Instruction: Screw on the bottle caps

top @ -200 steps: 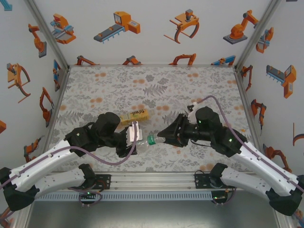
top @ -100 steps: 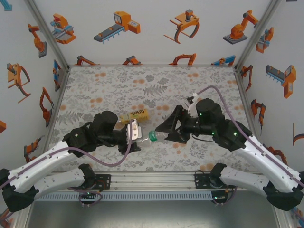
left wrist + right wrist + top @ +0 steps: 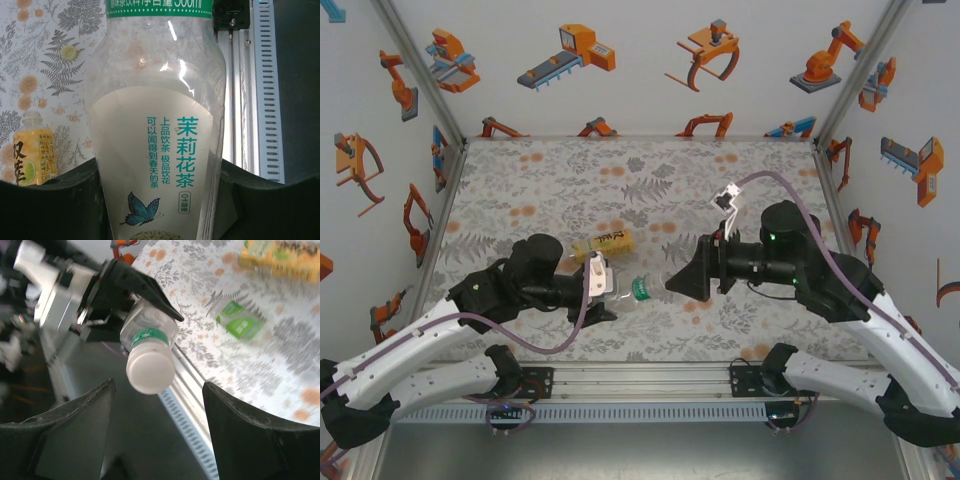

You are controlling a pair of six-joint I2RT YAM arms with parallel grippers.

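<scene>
My left gripper (image 3: 603, 285) is shut on the clear bottle with a green label (image 3: 160, 125), holding it off the table with its neck pointing right. A cap (image 3: 640, 290) sits on that neck; in the right wrist view the cap (image 3: 150, 371) looks pale below a green band. My right gripper (image 3: 685, 283) stands open just right of the cap, not touching it. Its fingers (image 3: 75, 425) stop short of the cap. The amber bottle with a yellow label (image 3: 605, 243) lies on the table behind the left gripper.
The floral table (image 3: 720, 180) is walled on three sides. A metal rail (image 3: 640, 380) runs along the near edge between the arm bases. A blurred green-labelled item (image 3: 240, 322) lies on the table below the held bottle. The amber bottle (image 3: 32, 155) lies uncapped.
My right gripper has opened and drawn back to the right, off the cap. The left gripper has kept hold of the bottle, shifting it slightly.
</scene>
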